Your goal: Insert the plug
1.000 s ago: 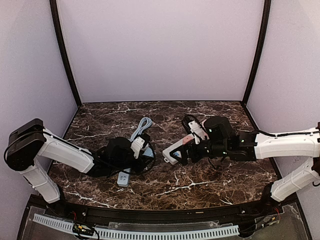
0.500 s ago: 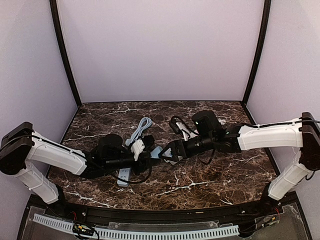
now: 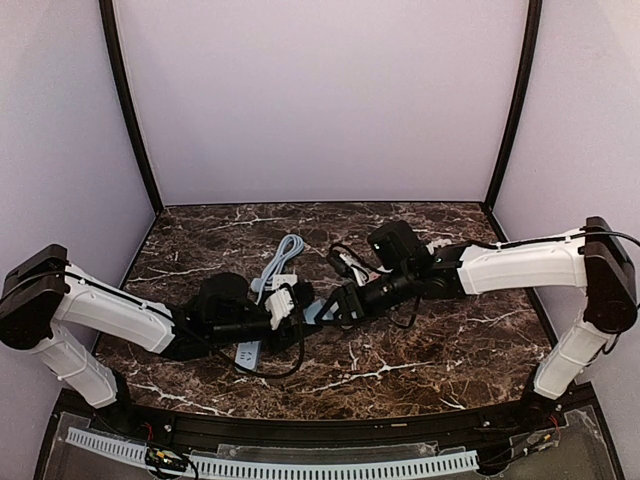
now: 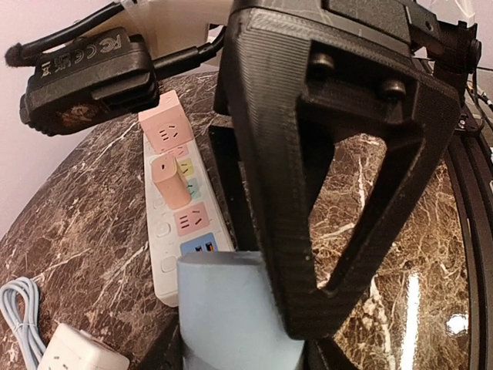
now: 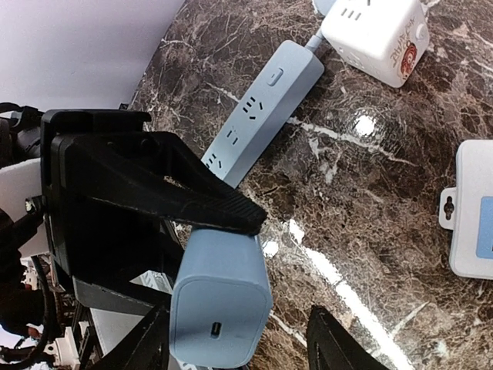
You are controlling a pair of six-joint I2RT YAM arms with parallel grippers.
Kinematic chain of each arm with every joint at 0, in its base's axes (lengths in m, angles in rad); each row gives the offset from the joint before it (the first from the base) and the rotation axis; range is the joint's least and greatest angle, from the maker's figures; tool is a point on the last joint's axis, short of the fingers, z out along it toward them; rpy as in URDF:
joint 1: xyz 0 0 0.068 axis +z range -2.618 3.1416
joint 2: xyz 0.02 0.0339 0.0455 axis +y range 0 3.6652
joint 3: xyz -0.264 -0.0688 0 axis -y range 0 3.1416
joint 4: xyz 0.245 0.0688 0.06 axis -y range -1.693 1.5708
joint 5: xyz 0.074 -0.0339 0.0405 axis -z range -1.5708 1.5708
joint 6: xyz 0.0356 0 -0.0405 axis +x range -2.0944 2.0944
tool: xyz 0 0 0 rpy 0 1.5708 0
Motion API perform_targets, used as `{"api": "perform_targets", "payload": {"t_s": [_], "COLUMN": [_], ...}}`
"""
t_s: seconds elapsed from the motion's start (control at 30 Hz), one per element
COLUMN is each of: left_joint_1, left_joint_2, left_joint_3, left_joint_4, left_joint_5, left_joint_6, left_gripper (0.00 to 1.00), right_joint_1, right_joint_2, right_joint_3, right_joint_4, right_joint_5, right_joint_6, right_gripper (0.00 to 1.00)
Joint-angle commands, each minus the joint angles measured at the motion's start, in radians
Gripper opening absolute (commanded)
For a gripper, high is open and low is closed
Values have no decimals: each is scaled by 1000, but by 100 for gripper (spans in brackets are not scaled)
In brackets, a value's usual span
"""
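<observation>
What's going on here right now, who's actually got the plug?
The left gripper is clamped on the light blue plug adapter, holding it near the middle of the table. The right gripper sits right next to it, open and not gripping anything, which looks like a handover or regrasp. The blue power strip lies on the marble apart from both, its visible sockets empty, so the plug is not yet inserted.
</observation>
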Motion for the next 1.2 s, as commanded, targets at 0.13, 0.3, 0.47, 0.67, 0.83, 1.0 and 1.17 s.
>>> {"api": "perform_targets", "payload": {"t_s": [0.13, 0.3, 0.47, 0.67, 0.83, 1.0, 1.17], "left_joint_1": [-34, -51, -53, -54, -53, -54, -15], "left_joint_2": [38, 56, 53, 43, -30, -97, -107], "left_joint_3": [43, 61, 64, 70, 22, 32, 118], "left_joint_4": [-32, -32, -33, -58, -77, -246, -632], "left_joint_5": [-71, -104, -169, -225, -439, -693, -947], "left_joint_6": [41, 41, 31, -23, -151, -294, -631], "left_gripper": [5, 5, 5, 43, 98, 99, 99], "right_joint_1": [2, 5, 14, 20, 13, -7, -9], "right_joint_2": [20, 29, 36, 27, -34, -127, -225], "right_joint_3": [40, 51, 52, 54, 42, 12, -21], "right_joint_4": [-33, -32, -34, -43, -94, -174, -238], "right_joint_5": [-7, -6, -9, 18, 139, 305, 440], "right_joint_6": [-6, -2, 2, -16, -45, -59, -64], "right_gripper": [54, 46, 34, 19, 14, 10, 8]}}
